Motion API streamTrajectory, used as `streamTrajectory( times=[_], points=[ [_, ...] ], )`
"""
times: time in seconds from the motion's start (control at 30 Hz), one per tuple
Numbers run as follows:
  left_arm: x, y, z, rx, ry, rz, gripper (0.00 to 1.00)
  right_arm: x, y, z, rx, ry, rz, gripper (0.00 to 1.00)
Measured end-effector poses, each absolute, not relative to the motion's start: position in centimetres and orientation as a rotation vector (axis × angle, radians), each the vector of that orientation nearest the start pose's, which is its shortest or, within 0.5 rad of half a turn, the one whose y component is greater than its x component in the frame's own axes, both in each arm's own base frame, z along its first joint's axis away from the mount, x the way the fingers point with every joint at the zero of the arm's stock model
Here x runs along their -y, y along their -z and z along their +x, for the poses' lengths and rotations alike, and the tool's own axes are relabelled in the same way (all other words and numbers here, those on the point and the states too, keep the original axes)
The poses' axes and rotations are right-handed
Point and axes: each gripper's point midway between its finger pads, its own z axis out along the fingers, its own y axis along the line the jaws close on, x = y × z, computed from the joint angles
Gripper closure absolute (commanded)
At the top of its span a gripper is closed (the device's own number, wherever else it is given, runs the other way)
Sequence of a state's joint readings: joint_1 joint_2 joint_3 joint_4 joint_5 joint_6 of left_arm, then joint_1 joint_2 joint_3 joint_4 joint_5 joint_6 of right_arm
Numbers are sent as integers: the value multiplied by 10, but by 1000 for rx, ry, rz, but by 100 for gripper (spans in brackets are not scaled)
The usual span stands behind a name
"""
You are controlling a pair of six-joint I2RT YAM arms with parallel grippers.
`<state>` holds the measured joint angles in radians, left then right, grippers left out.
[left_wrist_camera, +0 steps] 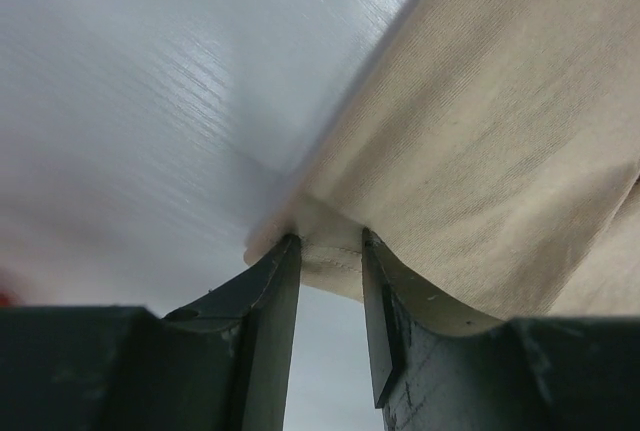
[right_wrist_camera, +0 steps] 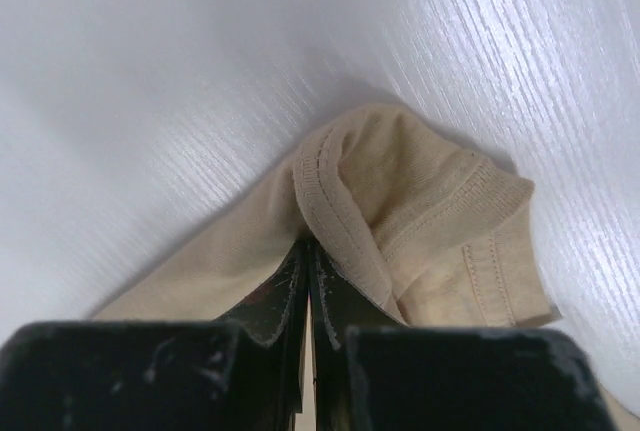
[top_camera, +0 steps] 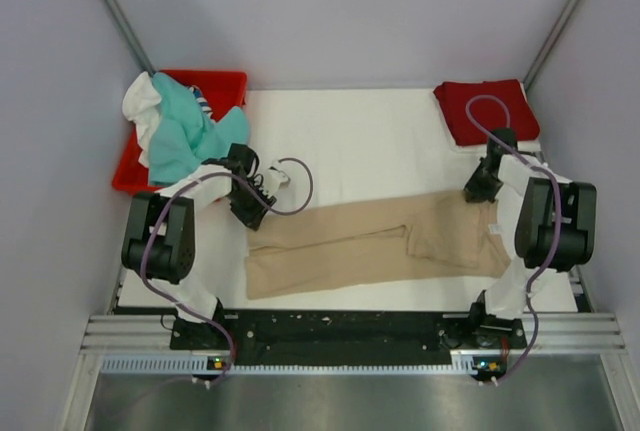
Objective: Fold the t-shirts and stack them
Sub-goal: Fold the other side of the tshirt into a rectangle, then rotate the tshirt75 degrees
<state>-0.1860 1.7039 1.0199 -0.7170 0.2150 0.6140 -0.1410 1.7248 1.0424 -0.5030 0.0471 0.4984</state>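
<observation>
The tan-beige t-shirt (top_camera: 380, 241) lies as a long band across the near part of the table (top_camera: 350, 141), from 7 o'clock to 4 o'clock. The left hand (left_wrist_camera: 330, 249) has its fingers a little apart, with the shirt's hemmed corner between the tips. The right hand (right_wrist_camera: 308, 251) is clamped on a ribbed fold of the same shirt. The red tray (top_camera: 228, 79) at 10 o'clock holds the teal t-shirt (top_camera: 185, 141) and the white t-shirt (top_camera: 140, 101), heaped loosely. The dark red t-shirt (top_camera: 485, 111) lies folded at 2 o'clock.
</observation>
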Motion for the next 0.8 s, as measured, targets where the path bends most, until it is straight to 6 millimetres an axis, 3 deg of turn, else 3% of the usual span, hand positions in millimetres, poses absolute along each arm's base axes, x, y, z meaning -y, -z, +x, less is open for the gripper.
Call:
streamTrajectory(
  times=[0.23,0.43,0.53,0.63,0.73,0.8],
  points=[
    [66,-19,284,-2668,226,1144,62,50,-29,359,-2626,47,774,100],
    [53,-33,266,-2749,205,1156,63,52,-63,358,-2581,111,660,100],
    [64,-56,268,-2699,247,1184,67,52,-79,358,-2546,109,635,100],
    [86,-68,260,-2605,278,1301,69,52,-80,357,-2547,112,631,100],
    [97,-56,240,-2589,302,1424,70,49,-71,357,-2577,97,625,100],
    [87,-37,224,-2645,278,1474,70,45,-56,356,-2626,75,615,100]
  ],
)
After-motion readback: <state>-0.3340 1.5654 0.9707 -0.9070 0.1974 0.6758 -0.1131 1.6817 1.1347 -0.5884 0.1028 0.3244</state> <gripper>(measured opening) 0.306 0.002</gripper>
